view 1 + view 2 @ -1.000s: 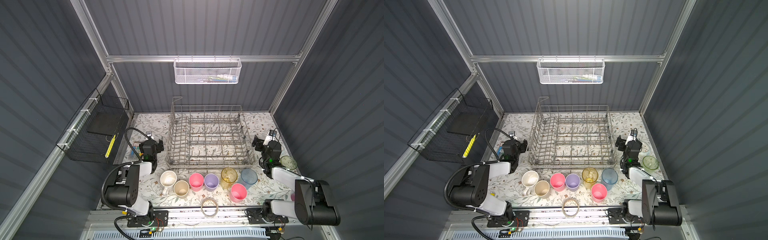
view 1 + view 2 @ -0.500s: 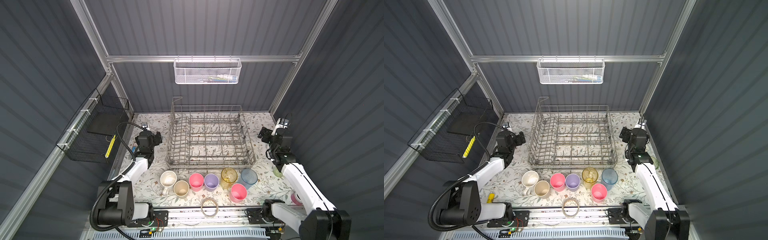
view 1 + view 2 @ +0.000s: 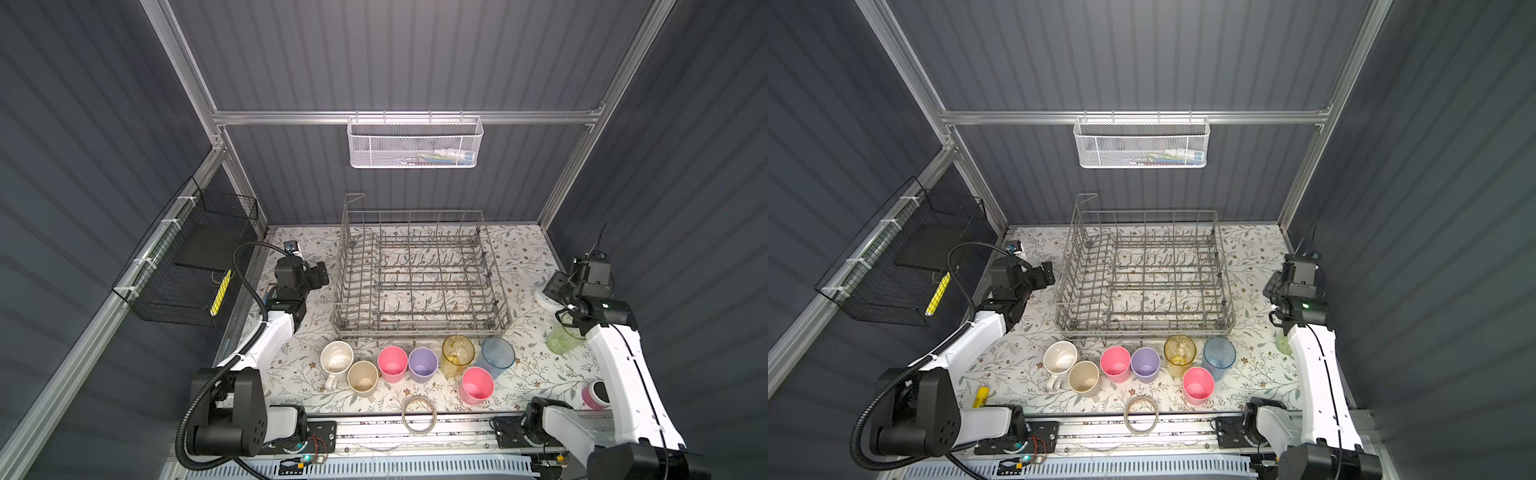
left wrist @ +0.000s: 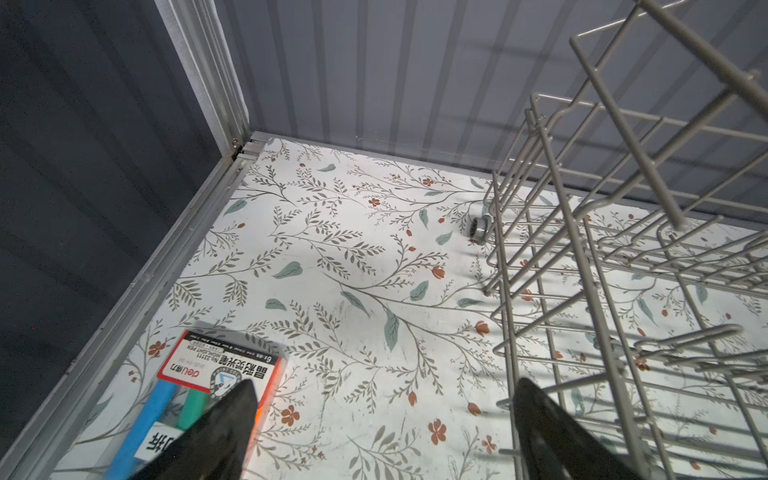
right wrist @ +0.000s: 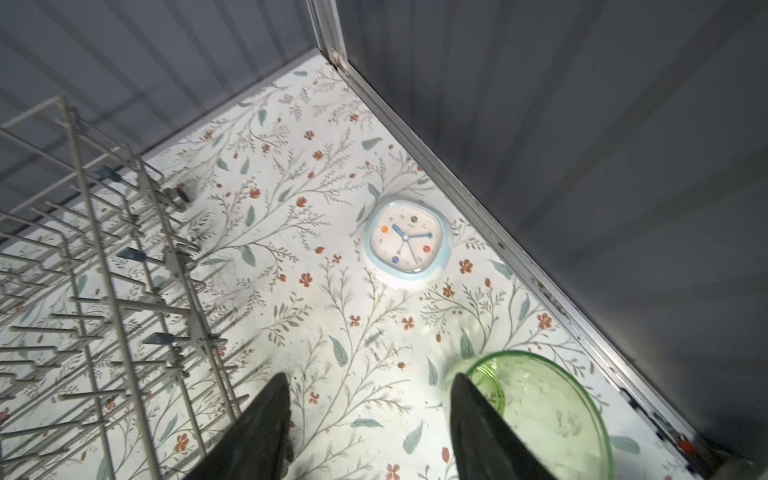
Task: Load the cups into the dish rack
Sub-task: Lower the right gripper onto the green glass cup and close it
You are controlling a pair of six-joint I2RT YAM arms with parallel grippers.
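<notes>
Clearly left fingers (image 4: 216, 436) gape empty; right fingers (image 5: 478, 432) half-open, empty, neither touching green tumbler (image 5: 552, 411).

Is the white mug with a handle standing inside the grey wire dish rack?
No, the white handled mug stands on the flowered table in front of the grey wire dish rack.

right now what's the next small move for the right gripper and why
Probably slide the right gripper down toward the green cup until the cup's wall sits between its jaws, then close. The jaws stand apart on nothing, the cup stands upright below them, and the rack holds no cups yet.
</notes>
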